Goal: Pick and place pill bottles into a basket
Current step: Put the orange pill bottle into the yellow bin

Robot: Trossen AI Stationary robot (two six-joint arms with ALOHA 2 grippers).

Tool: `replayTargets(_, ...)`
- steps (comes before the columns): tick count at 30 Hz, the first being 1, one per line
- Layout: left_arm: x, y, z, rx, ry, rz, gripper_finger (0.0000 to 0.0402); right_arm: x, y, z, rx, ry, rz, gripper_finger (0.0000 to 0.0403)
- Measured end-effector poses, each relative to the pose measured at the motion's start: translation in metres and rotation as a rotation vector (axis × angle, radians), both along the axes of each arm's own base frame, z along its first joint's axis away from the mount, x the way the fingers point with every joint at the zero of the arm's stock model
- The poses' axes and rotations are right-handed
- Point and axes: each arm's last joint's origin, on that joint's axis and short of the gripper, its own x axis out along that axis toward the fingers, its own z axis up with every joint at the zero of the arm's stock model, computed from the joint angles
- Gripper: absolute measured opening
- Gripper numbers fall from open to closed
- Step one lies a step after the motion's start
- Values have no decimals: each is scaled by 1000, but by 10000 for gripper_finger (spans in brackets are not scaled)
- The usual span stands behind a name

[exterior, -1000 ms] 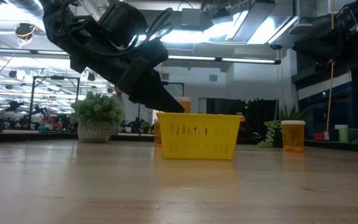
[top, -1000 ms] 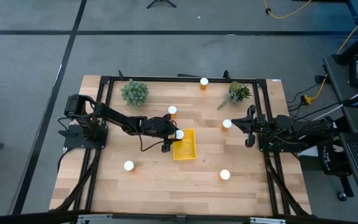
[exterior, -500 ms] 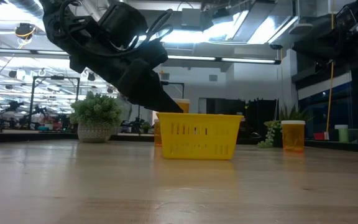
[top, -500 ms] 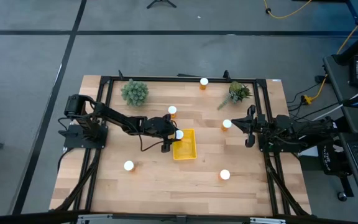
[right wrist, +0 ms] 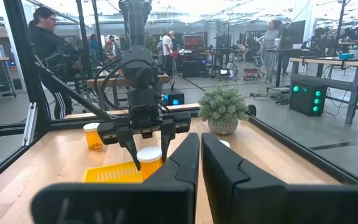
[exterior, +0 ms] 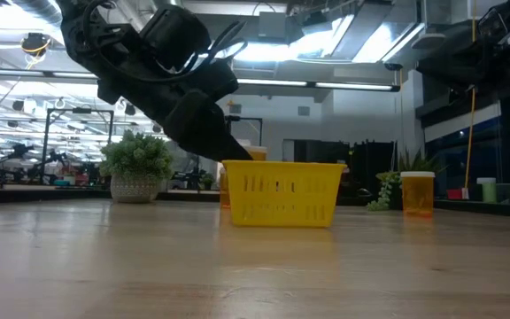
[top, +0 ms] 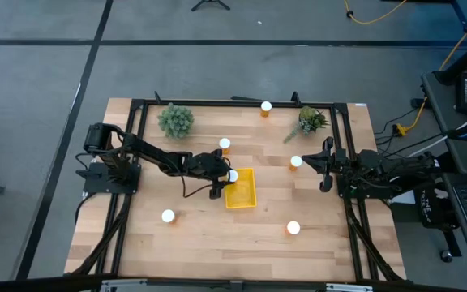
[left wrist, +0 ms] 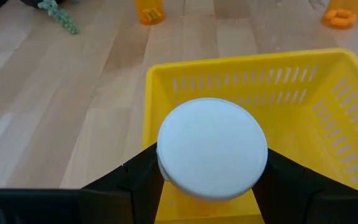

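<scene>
My left gripper point(top: 227, 177) is shut on an orange pill bottle with a white cap point(left wrist: 211, 148) over the left end of the yellow basket point(top: 243, 191). The bottle's lower part is behind the basket wall point(exterior: 283, 193). Other bottles stand upright on the table: one point(top: 224, 144) just beyond the basket, one point(top: 266, 106) at the far edge, one point(top: 296, 161) near my right gripper, two point(top: 168, 216) point(top: 293, 228) toward the near side. My right gripper point(top: 324, 166) is shut and empty at the table's right. My left gripper pinches the bottle between its two fingers point(left wrist: 138, 169), one on each side of the body just under the cap point(left wrist: 166, 177); the cap hides the place of contact. The fingers slant down from the table's left. The bottle stands upright point(right wrist: 149, 158) inside the basket's rim; whether its base touches the floor is hidden.
Two small green plants stand at the far side, one at the left point(top: 175, 119) and one at the right point(top: 310, 120). A black frame point(top: 217, 103) runs round the table's far and side edges. People stand in the room beyond the table point(right wrist: 48, 37).
My left gripper has gone down a little with the bottle; less of the bottle shows above the basket's rim in the low view.
</scene>
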Motion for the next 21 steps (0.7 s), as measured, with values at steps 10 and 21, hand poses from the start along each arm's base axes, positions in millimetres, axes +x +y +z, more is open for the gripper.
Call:
replayTargets(10, 0, 0, 0, 1, -1, 1, 208, 0, 0, 0, 0, 0, 0, 23)
replayTargets(21, 0, 0, 0, 2, -2, 3, 231, 0, 0, 0, 0, 0, 0, 23)
